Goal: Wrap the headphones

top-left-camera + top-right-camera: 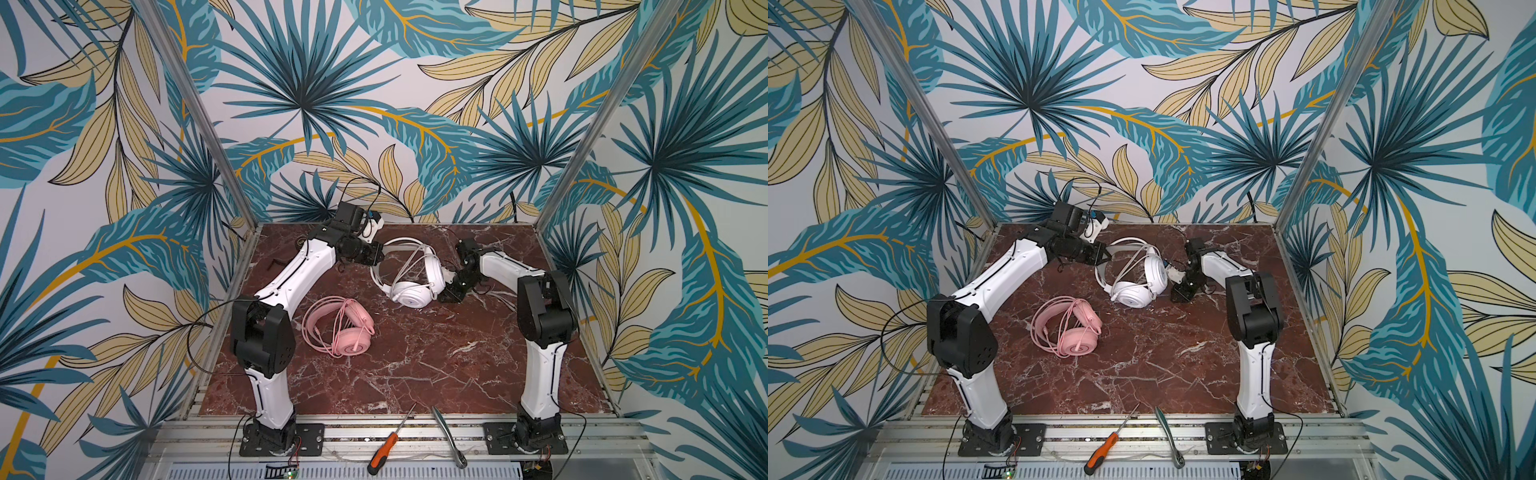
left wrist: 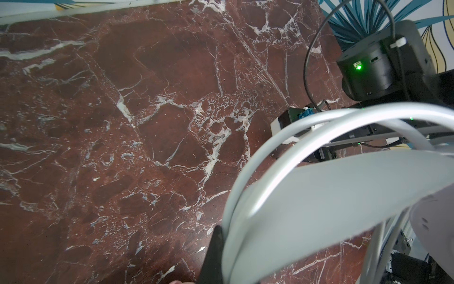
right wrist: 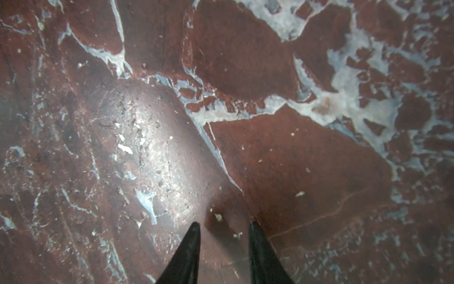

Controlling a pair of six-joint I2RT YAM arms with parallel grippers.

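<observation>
The white headphones (image 1: 409, 293) (image 1: 1133, 293) lie at the back middle of the marble table, their thin cable looped over the arched headband (image 2: 319, 196). My left gripper (image 1: 380, 253) (image 1: 1104, 254) (image 2: 228, 246) is shut on the left end of that headband; only one black finger (image 2: 212, 255) shows in the left wrist view. My right gripper (image 1: 448, 296) (image 1: 1177, 296) (image 3: 224, 225) points down at the table just right of the white cups, open, with bare marble between its fingers. The pink headphones (image 1: 351, 338) (image 1: 1077, 338) lie nearer the front left, cable coiled on them, untouched.
An orange-handled screwdriver (image 1: 384, 451) and a metal ratchet (image 1: 449, 436) lie on the aluminium rail at the front. Aluminium posts (image 1: 199, 112) and patterned walls close in the table on three sides. A small dark item (image 1: 276, 264) sits by the left edge.
</observation>
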